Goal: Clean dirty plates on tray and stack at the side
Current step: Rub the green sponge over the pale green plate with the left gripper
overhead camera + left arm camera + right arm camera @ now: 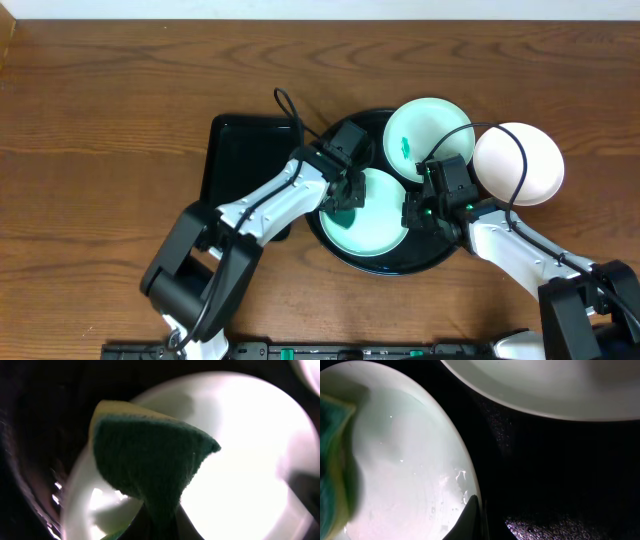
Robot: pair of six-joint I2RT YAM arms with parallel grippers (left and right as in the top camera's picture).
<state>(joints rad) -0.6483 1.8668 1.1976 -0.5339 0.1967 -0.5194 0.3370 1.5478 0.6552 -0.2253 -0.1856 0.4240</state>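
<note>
A pale mint plate [375, 228] lies on the round black tray [440, 252]. My left gripper [345, 192] is shut on a green and yellow sponge [150, 460] and presses it on this plate's left part [250, 460]. My right gripper [415, 213] is shut on the plate's right rim [470, 480], its fingers [480, 515] pinching the edge. The sponge also shows at the left of the right wrist view [332, 460]. A second mint plate [425, 138] with a teal smear sits at the tray's back right. A white plate [518, 163] lies on the table to the right of the tray.
A smaller rectangular black tray [235, 160] lies just left of the round tray, under my left arm. The second mint plate's rim [545, 390] is close behind my right gripper. The wooden table [100, 120] spreads all round.
</note>
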